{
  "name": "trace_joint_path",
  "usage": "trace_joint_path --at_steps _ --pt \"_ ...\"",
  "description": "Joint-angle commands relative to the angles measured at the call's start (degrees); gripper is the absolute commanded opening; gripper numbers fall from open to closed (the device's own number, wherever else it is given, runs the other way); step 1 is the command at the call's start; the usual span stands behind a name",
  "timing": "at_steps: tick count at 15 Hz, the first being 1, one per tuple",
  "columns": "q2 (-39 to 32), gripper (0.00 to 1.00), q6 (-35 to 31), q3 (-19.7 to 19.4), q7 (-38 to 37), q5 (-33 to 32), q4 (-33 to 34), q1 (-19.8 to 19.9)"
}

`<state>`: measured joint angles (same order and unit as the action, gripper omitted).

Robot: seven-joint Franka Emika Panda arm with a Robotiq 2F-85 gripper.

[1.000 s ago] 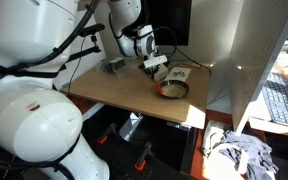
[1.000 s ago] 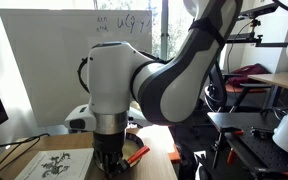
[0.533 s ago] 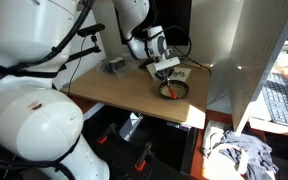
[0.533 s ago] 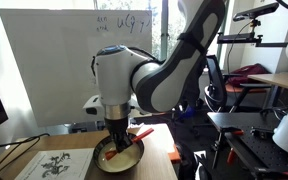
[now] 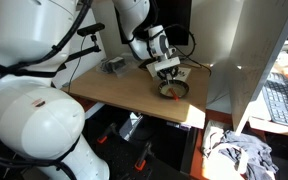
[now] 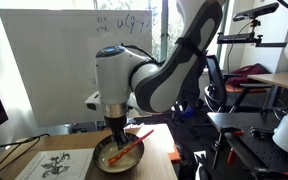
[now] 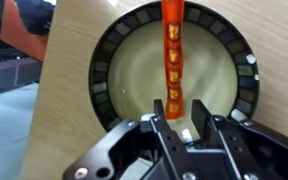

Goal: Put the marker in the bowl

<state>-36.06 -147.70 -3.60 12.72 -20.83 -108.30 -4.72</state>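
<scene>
Count: one marker [image 7: 172, 55]; one bowl [image 7: 102, 92]; one gripper [image 7: 189, 125]; one white printed sheet [image 6: 52, 165]; one grey object [image 5: 114, 65] at the far side of the table [image 5: 109, 95]

Marker, place: inside the bowl, its lower end on the pale floor and its upper end leaning out over the rim; also seen in an exterior view [image 6: 134, 146]

Marker, long axis: in the wrist view it runs straight from top to bottom, crossing the far rim and ending just before the fingertips; in an exterior view it slants, with the raised end pointing away from the arm

Claw: jaws apart, with a gap wider than the marker; nothing is clamped; it hangs just above the bowl in both exterior views [image 5: 168, 76] [image 6: 117, 138]

Bowl, place: on the wooden table near its edge in an exterior view [image 5: 182, 93]; the printed sheet lies just beside it [image 5: 181, 73]

Open room: bare wood to one side of the bowl in the wrist view, with the table edge beyond it; in an exterior view a white upright panel [image 5: 239, 60] stands near the bowl
</scene>
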Motion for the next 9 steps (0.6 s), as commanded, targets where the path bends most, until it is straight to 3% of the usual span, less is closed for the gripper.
trace_joint_path --at_steps 1,5,9 --pt "3.28 0.68 1.56 0.44 -4.13 0.04 -2.09 -1.27" --pt "10.76 0.98 9.72 1.42 -13.28 1.94 -5.28 -4.32" --pt "15.57 1.00 18.39 2.80 -20.22 2.42 -6.44 -5.54"
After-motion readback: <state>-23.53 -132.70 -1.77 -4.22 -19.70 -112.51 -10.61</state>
